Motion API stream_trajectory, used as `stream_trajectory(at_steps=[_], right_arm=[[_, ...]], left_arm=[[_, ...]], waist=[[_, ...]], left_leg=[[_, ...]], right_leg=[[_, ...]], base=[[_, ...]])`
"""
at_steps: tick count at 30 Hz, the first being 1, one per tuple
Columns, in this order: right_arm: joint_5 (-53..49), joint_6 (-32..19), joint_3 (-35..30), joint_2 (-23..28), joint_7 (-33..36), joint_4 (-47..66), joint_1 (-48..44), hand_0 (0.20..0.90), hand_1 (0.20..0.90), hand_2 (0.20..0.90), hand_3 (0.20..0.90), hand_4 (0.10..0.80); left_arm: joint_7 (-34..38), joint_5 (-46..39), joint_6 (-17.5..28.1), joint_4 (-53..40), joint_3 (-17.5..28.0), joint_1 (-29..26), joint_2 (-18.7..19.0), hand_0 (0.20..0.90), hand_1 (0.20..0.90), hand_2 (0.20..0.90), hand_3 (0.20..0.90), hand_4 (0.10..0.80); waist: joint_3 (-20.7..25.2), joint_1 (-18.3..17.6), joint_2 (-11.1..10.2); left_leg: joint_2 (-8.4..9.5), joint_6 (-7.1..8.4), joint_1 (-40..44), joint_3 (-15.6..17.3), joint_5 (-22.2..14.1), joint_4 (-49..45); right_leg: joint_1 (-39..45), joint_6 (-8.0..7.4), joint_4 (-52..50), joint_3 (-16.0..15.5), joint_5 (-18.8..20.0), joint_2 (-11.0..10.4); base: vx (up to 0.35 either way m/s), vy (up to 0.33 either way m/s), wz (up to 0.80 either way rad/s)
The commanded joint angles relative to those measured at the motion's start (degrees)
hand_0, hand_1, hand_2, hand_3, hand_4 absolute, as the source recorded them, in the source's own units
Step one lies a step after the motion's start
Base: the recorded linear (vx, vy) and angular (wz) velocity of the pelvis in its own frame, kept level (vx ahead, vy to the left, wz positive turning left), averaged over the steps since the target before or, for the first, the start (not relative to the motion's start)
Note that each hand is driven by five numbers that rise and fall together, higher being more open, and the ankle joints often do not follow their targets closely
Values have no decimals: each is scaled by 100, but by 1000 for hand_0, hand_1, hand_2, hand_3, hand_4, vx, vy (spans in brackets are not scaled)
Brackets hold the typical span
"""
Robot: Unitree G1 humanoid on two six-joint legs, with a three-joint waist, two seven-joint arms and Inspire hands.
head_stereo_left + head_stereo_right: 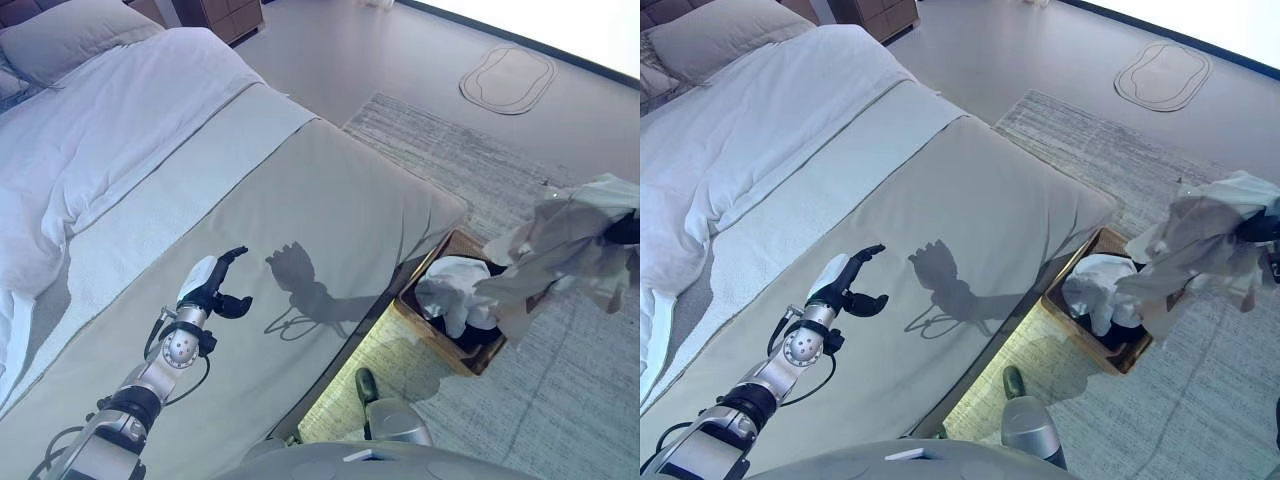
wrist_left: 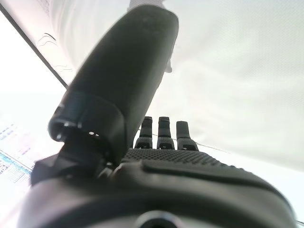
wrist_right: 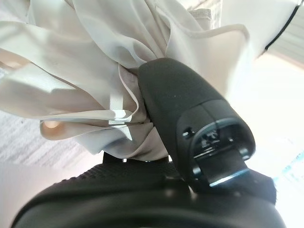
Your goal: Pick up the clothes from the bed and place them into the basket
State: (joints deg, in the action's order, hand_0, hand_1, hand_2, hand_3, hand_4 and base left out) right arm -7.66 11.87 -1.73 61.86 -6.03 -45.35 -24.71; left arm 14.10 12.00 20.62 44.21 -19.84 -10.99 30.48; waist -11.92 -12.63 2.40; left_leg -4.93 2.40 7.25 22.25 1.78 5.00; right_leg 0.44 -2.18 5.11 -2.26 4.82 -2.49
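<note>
My right hand point(image 1: 626, 230) is shut on a pale grey-white garment point(image 1: 565, 250) and holds it in the air over the far side of the wooden basket point(image 1: 432, 330). In the right wrist view the cloth point(image 3: 95, 71) is bunched between my thumb point(image 3: 190, 123) and palm. The basket stands on the rug beside the bed's foot and holds white and dark clothes point(image 1: 455, 290). My left hand point(image 1: 215, 285) hovers open and empty above the beige bed cover point(image 1: 300, 200); in the left wrist view its fingers point(image 2: 164, 133) are straight.
The bed has a white duvet point(image 1: 100, 130) and a pillow point(image 1: 70, 35) at the far left. A grey rug point(image 1: 560, 400) lies under the basket. A wooden dresser point(image 1: 225, 15) stands at the back, and an oval floor mat point(image 1: 508, 78) lies beyond the rug.
</note>
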Motion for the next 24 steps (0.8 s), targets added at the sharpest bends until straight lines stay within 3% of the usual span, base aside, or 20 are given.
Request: stream_trajectory(at_steps=[1, 8, 9, 10, 24], right_arm=[[277, -438, -265, 353, 216, -40, -235, 300, 300, 300, 200, 100], [269, -604, -86, -83, -89, -328, -75, 300, 300, 300, 200, 100], [319, -682, -27, -157, -284, -389, -64, 566, 566, 566, 510, 410], [410, -717, 37, -196, -399, -458, -72, 900, 900, 900, 900, 800], [647, -647, 267, -377, -657, -1071, -99, 900, 900, 900, 900, 800]], left_arm=[[147, -14, 231, -264, 226, -196, 468, 900, 900, 900, 900, 800], [76, -21, 135, -387, 176, -277, 466, 900, 900, 900, 900, 800], [51, -32, 96, -423, 157, -307, 477, 900, 900, 900, 900, 800], [31, -40, 91, -416, 154, -339, 482, 900, 900, 900, 900, 800], [-95, -47, 31, -550, 126, -322, 556, 900, 900, 900, 900, 800]], waist=[[527, 143, -221], [475, 201, -139], [464, 220, -130], [463, 235, -127], [433, 369, -147]], left_leg=[[-202, 179, 46, -162, -821, -821], [-206, 197, 70, -178, -773, -757], [-199, 198, 73, -199, -769, -748], [-196, 199, 74, -209, -763, -743], [-201, 204, 101, -270, -694, -633]], right_leg=[[-382, -340, -680, -194, -337, -277], [-346, -344, -643, -265, -323, -314], [-330, -344, -639, -282, -326, -321], [-326, -345, -632, -289, -319, -324], [-241, -369, -564, -375, -291, -342]], base=[[-38, -23, 2], [-10, -26, 6], [8, -35, 7], [4, -32, 8], [0, -21, 6]])
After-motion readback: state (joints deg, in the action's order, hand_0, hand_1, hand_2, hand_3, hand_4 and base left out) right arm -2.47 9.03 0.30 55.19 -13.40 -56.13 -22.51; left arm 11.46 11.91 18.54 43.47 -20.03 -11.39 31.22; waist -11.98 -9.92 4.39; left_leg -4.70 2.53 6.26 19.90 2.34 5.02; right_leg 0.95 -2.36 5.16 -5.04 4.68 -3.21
